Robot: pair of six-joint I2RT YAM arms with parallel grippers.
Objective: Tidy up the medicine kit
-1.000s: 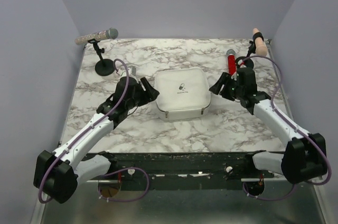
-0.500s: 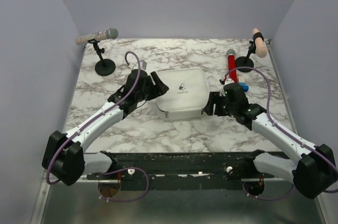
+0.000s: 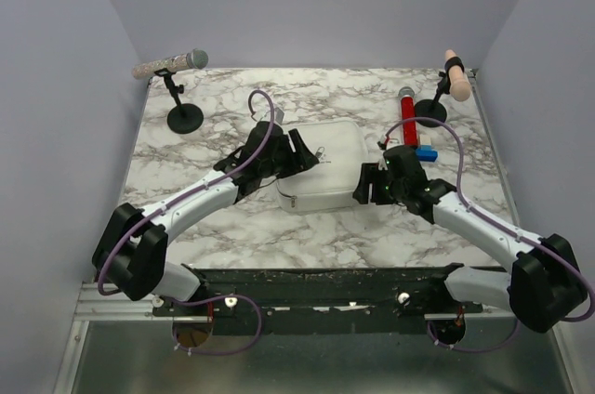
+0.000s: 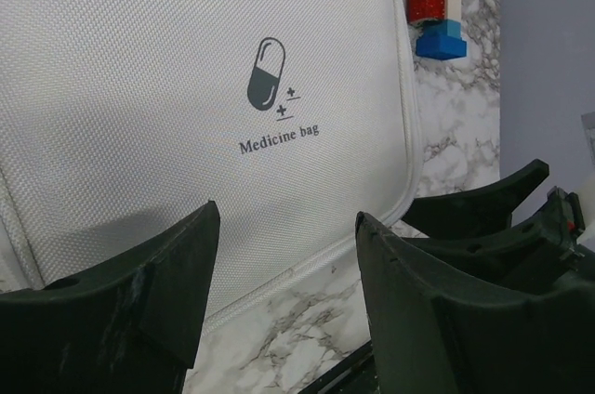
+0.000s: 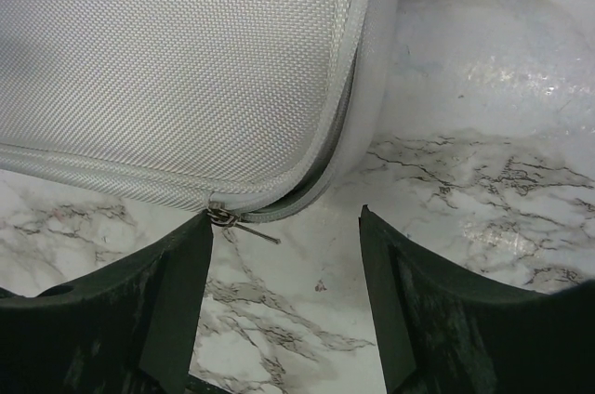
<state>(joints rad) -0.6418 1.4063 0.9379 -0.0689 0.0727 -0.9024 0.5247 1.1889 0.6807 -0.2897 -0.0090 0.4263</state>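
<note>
The medicine kit (image 3: 327, 162) is a light grey-white zippered case lying flat at the table's middle, lid facing up. Its pill logo (image 4: 265, 85) and the words "Medicine bag" show in the left wrist view. My left gripper (image 3: 305, 154) is open and empty, hovering over the lid's left part, its jaws (image 4: 286, 217) spanning the lid's edge. My right gripper (image 3: 364, 185) is open and empty at the kit's near right corner (image 5: 353, 134). The metal zipper pull (image 5: 232, 222) hangs from the kit's zipper just by its left finger (image 5: 177, 273). A dark gap shows along the zipper at that corner.
A red cylinder (image 3: 407, 111) and a small blue block (image 3: 426, 152) lie right of the kit. A microphone on a black stand (image 3: 184, 115) is at the back left. A stand holding a peach-coloured piece (image 3: 454, 73) is at the back right. Grey walls enclose the table.
Both arms have moved inward to the kit. The left gripper went from left of the kit to over its lid. The right gripper came forward and left to the near right corner.
</note>
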